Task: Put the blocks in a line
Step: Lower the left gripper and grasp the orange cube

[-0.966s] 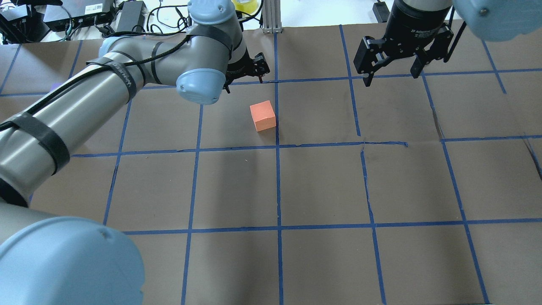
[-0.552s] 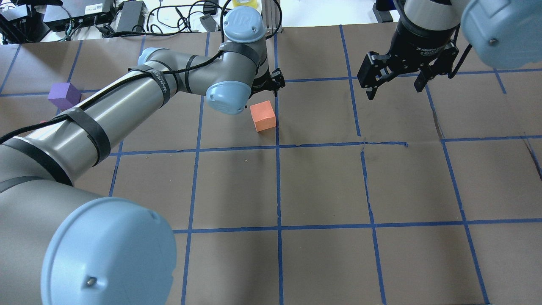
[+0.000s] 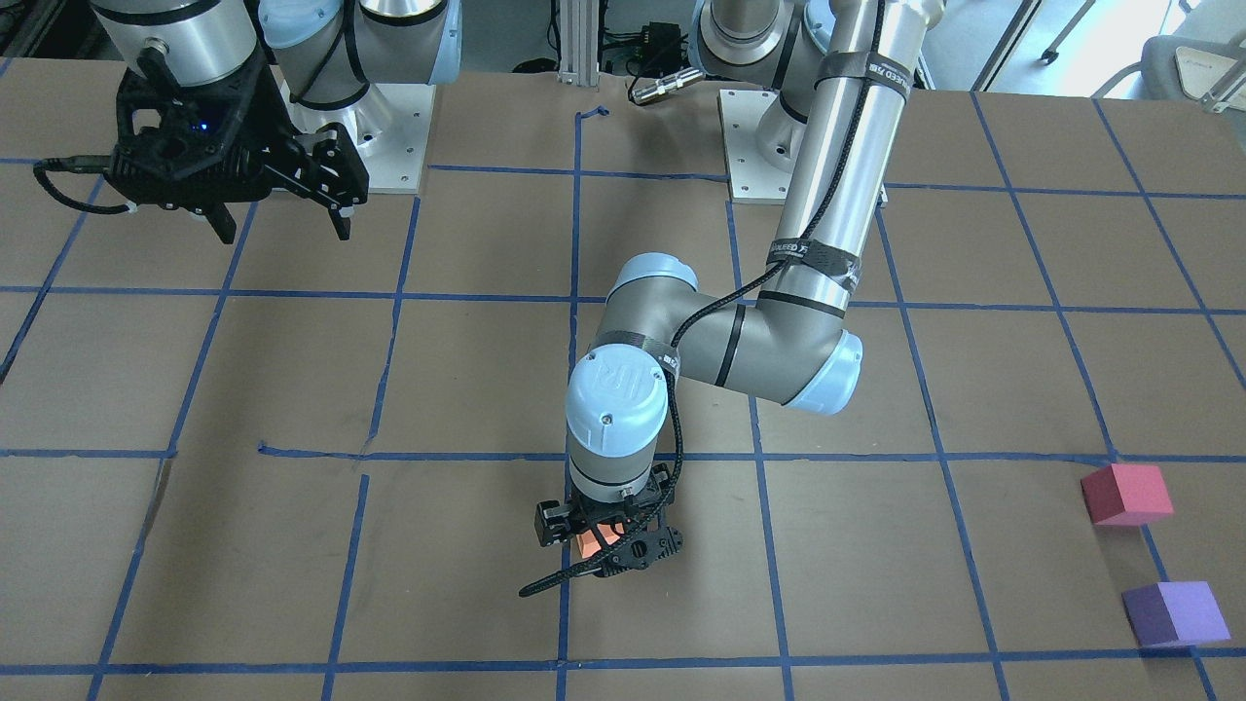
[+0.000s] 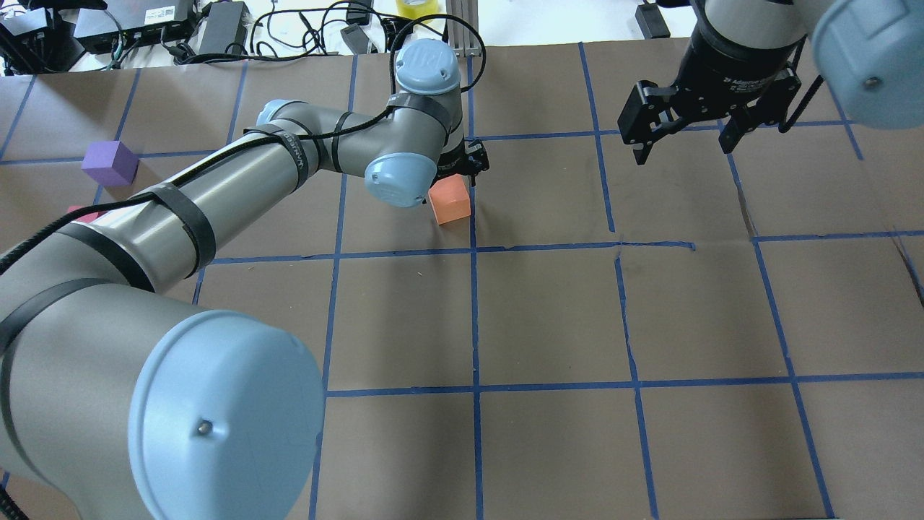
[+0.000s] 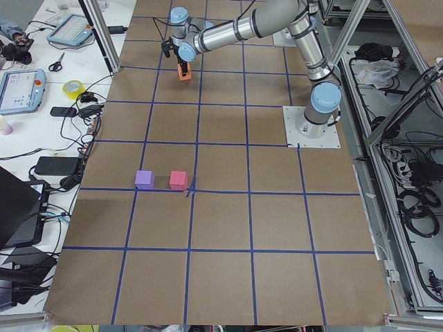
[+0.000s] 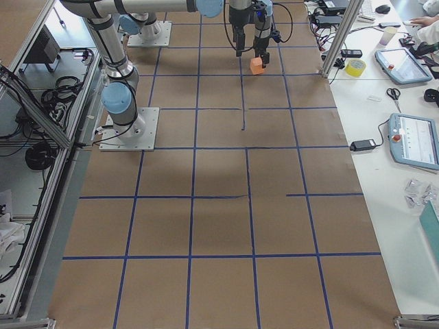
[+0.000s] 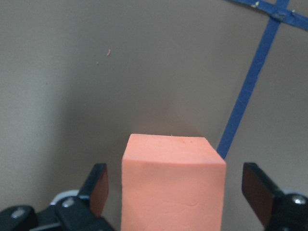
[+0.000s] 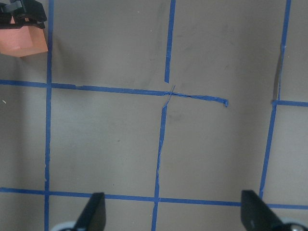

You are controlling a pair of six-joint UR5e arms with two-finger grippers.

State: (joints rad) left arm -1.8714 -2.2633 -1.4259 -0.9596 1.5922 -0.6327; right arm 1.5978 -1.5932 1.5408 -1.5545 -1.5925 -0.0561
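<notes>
The orange block (image 4: 450,201) sits on the brown paper next to a blue tape line. My left gripper (image 3: 610,547) is lowered over it and open. In the left wrist view its fingers (image 7: 98,185) stand on either side of the orange block (image 7: 173,187) with gaps. The purple block (image 4: 110,162) and the pinkish-red block (image 3: 1126,494) sit side by side far off on the robot's left. In the overhead view the pinkish-red block (image 4: 83,214) is mostly hidden by my left arm. My right gripper (image 4: 683,148) is open and empty, hovering at the far right.
The table is brown paper (image 4: 548,310) with a blue tape grid and a torn seam (image 4: 653,245). Cables and power boxes (image 4: 216,25) lie beyond the far edge. Tablets, scissors and a tape roll (image 5: 73,88) sit on the side bench.
My left arm has swung right and lowered its open gripper around the orange block, uncovering the purple block. My right gripper has shifted slightly back. The orange block has not moved.
</notes>
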